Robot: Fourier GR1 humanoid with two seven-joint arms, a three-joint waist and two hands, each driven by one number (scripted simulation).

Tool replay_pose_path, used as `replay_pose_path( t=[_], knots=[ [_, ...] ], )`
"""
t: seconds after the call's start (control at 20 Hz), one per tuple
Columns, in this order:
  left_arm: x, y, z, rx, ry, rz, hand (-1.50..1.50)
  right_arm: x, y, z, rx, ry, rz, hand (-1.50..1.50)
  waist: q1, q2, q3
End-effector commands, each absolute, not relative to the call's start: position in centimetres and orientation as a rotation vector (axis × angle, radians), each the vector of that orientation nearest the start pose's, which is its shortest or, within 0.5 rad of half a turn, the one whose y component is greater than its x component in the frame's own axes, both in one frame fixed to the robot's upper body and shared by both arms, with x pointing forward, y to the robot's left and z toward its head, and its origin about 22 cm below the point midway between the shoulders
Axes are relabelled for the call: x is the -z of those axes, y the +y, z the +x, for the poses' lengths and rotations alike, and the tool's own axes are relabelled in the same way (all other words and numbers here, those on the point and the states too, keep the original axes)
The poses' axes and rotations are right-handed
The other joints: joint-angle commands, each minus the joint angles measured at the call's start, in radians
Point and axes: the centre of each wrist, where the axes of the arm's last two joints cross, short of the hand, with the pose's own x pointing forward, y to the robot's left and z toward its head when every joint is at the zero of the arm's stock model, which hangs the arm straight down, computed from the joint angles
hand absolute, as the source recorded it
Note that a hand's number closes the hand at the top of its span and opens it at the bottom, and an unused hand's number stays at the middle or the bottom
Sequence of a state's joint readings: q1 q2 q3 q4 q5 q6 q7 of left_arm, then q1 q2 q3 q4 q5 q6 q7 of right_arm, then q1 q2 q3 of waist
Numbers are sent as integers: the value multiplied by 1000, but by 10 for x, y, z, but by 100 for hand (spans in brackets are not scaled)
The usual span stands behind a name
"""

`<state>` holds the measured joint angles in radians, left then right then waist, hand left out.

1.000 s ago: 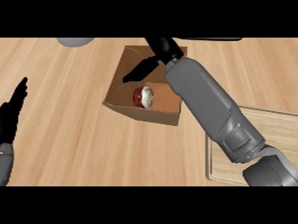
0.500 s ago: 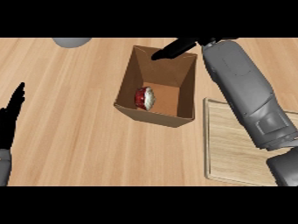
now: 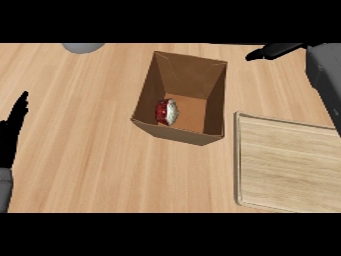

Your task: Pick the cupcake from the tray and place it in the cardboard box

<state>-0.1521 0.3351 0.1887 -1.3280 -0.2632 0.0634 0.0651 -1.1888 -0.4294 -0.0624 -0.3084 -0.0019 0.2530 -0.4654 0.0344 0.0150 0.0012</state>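
The cupcake (image 3: 165,111), red with a pale top, lies on its side on the floor of the open cardboard box (image 3: 213,95) at the counter's middle. To the right of the box lies the wooden tray (image 3: 295,165), with nothing on it. My right hand (image 3: 275,51) is at the upper right, beyond the box's far right corner and apart from it, fingers straight and holding nothing. My left hand (image 3: 4,140) rests open at the left edge, fingers up.
A grey rounded object (image 3: 83,47) peeks in at the top edge, left of the box. Bare wooden counter (image 3: 77,115) lies between my left hand and the box.
My right hand has drawn back from over the box toward the upper right, leaving the cupcake inside. My right arm has moved aside, so the box now shows more fully. The left hand has not moved.
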Motion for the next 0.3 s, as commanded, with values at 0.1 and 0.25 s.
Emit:
replay_pose_path(
  t=[0.1, 0.25],
  knots=[
    [-18, 330, 279, 251, -1410, 628, 0, -176, -352, 453, -516, -1871, -30, -150, 22, 12, 1],
    [-21, 337, 277, 239, -1405, 611, 0, -175, -381, 441, -599, -1847, -40, -150, 15, 7, 1]
  ],
)
